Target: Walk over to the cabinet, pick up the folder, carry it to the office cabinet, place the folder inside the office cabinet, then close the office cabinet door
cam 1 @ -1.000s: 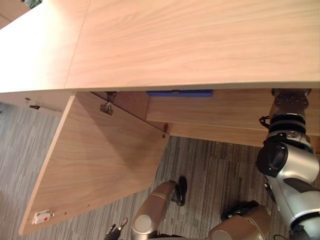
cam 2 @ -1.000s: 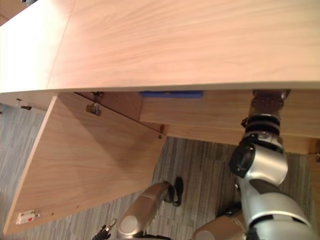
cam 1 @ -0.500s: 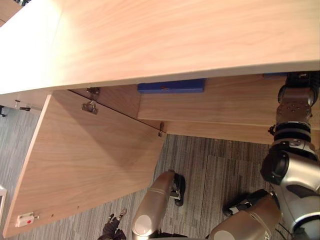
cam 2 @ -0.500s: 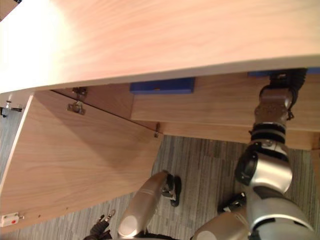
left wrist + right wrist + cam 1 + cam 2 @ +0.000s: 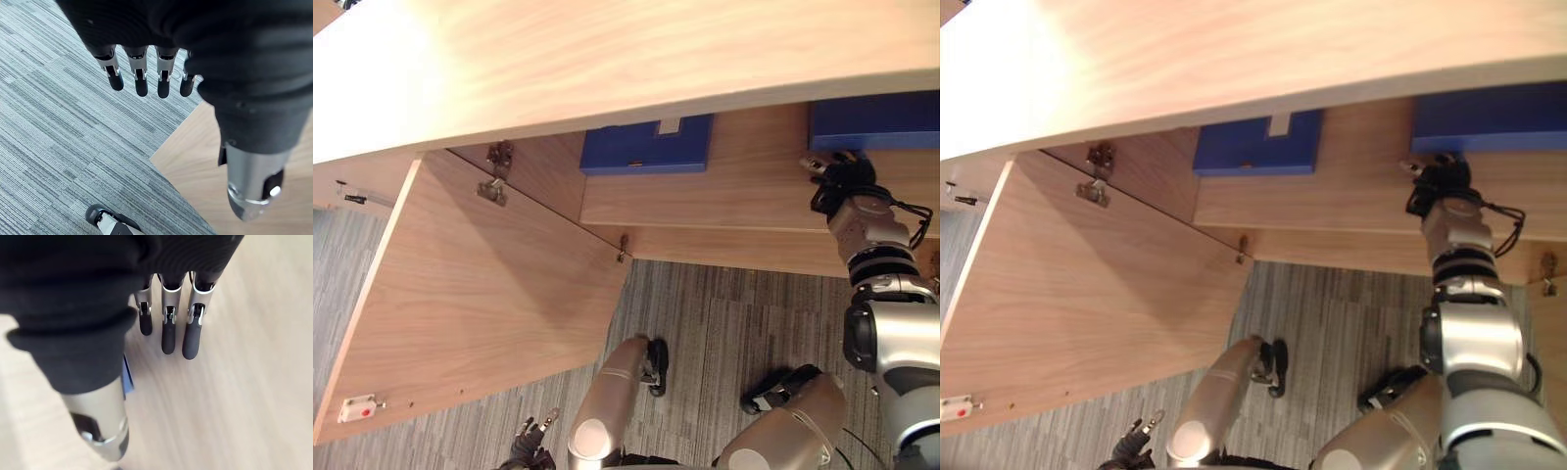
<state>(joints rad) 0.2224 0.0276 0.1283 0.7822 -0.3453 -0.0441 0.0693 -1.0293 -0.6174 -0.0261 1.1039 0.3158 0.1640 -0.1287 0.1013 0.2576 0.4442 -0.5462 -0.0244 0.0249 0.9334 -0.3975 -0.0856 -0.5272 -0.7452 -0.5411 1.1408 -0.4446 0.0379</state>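
The right hand [image 5: 835, 176] has drawn back, fingers straight and empty, leaving the folder [image 5: 873, 119] on the shelf [image 5: 724, 191] well right of the open door [image 5: 489, 304]. Placing looks done. Closing that door remains, with the open left hand [image 5: 146, 73] hanging near it.

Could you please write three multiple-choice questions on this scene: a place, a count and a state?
1. Where is the right hand? A. on the cabinet top B. at the shelf, just below the right folder C. on the carpet
2. How many folders lie on the shelf? A. one B. three C. two
3. The cabinet door is: A. open B. shut C. missing
Answers: B, it sits at the shelf under that folder; C, the left folder and the right folder; A, it stands swung wide.
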